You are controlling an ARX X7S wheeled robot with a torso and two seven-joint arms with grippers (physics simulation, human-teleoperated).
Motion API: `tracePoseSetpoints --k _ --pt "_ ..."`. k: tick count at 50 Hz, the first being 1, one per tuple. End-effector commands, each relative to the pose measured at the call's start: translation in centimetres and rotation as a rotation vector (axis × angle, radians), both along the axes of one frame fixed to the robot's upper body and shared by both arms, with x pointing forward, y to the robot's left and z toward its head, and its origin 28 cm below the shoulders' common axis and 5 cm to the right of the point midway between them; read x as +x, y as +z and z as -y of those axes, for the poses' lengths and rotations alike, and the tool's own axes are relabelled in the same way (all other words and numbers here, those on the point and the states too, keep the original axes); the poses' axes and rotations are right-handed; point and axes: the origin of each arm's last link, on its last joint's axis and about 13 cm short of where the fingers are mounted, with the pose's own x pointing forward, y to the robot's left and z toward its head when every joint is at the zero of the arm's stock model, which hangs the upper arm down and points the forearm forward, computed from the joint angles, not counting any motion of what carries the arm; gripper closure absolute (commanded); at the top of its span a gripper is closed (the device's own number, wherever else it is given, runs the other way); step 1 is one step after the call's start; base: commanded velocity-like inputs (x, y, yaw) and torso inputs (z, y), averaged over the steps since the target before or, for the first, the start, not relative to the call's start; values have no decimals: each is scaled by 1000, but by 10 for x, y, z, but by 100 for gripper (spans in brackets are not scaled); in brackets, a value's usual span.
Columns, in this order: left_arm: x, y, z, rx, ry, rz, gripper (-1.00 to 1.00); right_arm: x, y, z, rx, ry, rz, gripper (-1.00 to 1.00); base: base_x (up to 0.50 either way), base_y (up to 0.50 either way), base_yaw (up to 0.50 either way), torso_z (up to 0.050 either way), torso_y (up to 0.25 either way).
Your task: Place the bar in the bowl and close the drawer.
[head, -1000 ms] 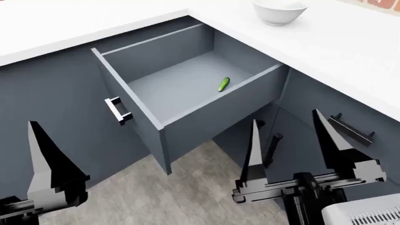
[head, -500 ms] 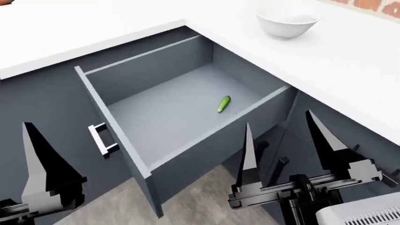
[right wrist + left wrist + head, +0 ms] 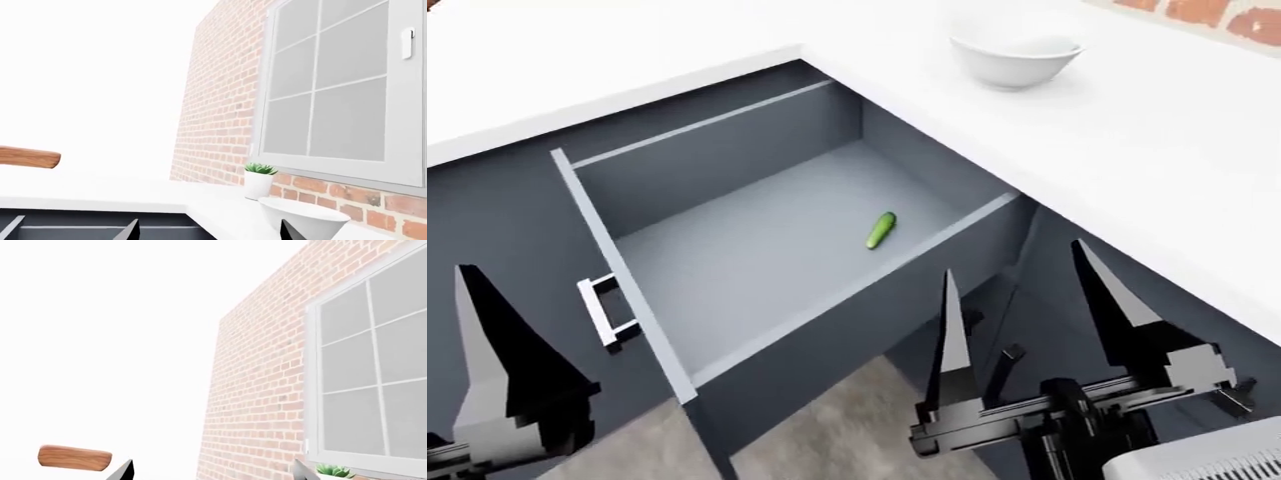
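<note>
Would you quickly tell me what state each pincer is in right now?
Left pincer: open, holding nothing; only one finger shows in the head view.
Right pincer: open, holding nothing, fingers spread in front of the drawer.

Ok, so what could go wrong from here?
The only item in the open drawer is a green piece, the bar to be picked. The right gripper, jaws open, hangs low beside the drawer's side wall and could clip it reaching in.
</note>
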Motion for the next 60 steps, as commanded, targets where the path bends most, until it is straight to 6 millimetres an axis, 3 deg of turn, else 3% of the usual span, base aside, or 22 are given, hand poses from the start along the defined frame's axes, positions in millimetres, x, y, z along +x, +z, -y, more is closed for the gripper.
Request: tracePoseSetpoints --k 1,12,42,60 --pt "-1 0 0 -4 2 1 -100 -1 1 -1 -4 14 -1 -100 397 -304 0 0 0" --pt "-2 -2 -3 -8 4 5 -100 0 3 -4 -17 26 6 -100 366 -280 0 0 0" --pt "-5 -1 -4 -15 18 3 -100 1 3 -5 -8 16 -7 -100 2 -2 4 0 0" --pt "-8 0 -5 -15 22 9 -100 2 4 -6 -20 8 -12 -100 0 0 327 0 0"
